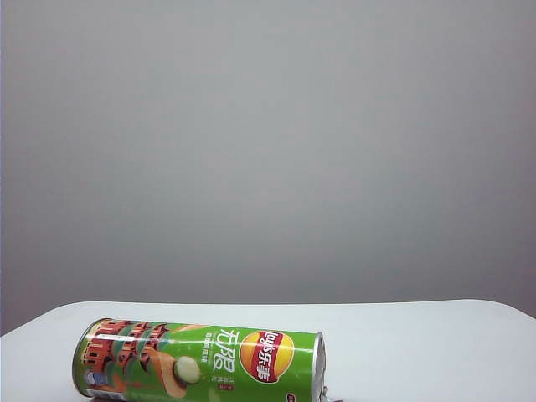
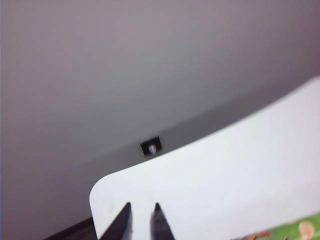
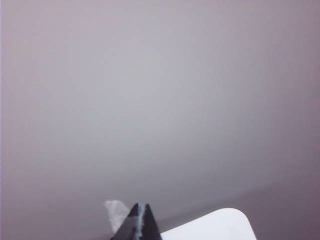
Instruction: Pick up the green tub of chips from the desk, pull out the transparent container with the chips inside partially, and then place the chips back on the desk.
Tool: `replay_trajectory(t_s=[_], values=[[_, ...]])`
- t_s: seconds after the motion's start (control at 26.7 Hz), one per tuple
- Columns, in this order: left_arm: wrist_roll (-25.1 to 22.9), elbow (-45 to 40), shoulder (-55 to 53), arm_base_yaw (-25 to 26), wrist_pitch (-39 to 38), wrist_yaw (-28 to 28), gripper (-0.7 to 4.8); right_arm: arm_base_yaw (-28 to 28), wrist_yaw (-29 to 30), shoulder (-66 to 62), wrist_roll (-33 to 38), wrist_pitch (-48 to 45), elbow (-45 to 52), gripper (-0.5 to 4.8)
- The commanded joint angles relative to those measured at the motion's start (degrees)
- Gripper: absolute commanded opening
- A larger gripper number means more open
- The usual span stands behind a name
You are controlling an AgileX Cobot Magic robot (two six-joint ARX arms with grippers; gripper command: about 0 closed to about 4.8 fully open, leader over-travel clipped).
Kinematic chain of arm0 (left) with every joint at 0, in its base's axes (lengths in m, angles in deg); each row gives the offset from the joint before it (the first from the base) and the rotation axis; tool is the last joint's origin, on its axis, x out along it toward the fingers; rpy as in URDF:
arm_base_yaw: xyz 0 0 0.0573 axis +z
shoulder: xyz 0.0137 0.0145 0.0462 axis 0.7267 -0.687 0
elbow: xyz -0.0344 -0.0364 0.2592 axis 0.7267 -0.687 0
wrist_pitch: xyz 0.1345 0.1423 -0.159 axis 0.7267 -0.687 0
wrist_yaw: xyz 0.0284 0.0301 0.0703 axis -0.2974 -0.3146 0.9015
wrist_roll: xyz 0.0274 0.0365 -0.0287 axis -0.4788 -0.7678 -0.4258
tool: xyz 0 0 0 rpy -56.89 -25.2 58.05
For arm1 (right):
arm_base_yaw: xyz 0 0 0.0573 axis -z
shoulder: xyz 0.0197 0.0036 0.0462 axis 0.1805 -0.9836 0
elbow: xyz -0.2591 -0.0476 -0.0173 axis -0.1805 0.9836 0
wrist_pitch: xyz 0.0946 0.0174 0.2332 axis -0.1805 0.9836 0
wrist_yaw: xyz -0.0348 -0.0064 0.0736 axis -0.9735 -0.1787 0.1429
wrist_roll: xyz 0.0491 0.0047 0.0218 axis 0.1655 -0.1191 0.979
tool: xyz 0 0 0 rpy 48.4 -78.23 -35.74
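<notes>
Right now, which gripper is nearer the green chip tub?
Left. The left gripper hovers over the desk with the green tub showing beside it; the right gripper sees only a desk corner.

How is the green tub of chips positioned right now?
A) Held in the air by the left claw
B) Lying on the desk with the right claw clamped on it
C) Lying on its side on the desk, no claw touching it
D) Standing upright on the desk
C: the green tub of chips lies lengthwise on the desk, and the exterior view shows no claw near it.
</notes>
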Motion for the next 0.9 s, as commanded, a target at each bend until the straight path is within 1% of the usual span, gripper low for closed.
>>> replay_trajectory(t_s=[0.04,0.15,0.19,0.23,0.26,0.34,0.45,0.53,0.56,0.64,0.71,0.83,0.86,0.9], values=[[-6.9,5.4,-6.8,0.0,-3.3,-4.2,0.54,0.0,0.6,-5.9,0.3,2.1,-5.6,-0.02],[-8.7,9.7,-13.2,0.0,-3.5,-4.3,0.54,0.0,1.8,-12.0,0.2,4.6,-10.7,-0.02],[-10.3,13.0,-17.3,-0.1,-5.4,-6.1,0.54,0.0,3.4,-16.2,-1.2,5.4,-13.9,-0.02],[-11.6,14.5,-19.2,-0.1,-6.5,-7.1,0.54,0.0,4.7,-18.0,-2.3,5.5,-15.2,-0.02],[-13.6,17.2,-22.2,-0.6,-8.5,-7.6,0.54,0.0,7.5,-22.2,-4.6,6.9,-18.3,-0.02],[-14.2,20.1,-26.7,-1.6,-9.2,-5.5,0.54,0.0,9.6,-29.0,-5.3,10.3,-22.5,-0.02],[-14.3,22.6,-31.0,-3.9,-9.9,-5.6,0.54,0.0,12.8,-36.2,-6.9,13.3,-26.0,-0.02],[-15.1,24.2,-33.7,-5.4,-11.8,-5.6,0.54,0.0,17.7,-40.8,-8.2,15.2,-28.2,-0.02],[-16.5,25.3,-35.4,-6.2,-14.2,-5.6,0.54,0.0,20.8,-42.7,-8.2,16.2,-29.3,-0.02],[-19.1,27.1,-38.6,-8.4,-17.9,-5.5,0.54,0.0,29.1,-46.4,-8.2,18.8,-31.5,-0.01],[-21.5,27.7,-40.9,-10.7,-19.3,-4.8,0.54,0.0,36.5,-48.9,-9.4,21.0,-32.8,-0.02],[-25.9,27.8,-43.8,-14.6,-19.9,-1.0,0.55,-0.5,47.1,-50.2,-14.4,24.0,-33.1,-0.02],[-29.2,27.8,-45.2,-17.2,-20.9,1.7,0.58,-1.2,49.5,-50.3,-18.1,27.4,-33.1,-0.02],[-32.0,27.8,-46.0,-18.6,-21.5,3.6,0.58,-1.4,49.1,-50.3,-20.2,29.6,-33.1,-0.02]])
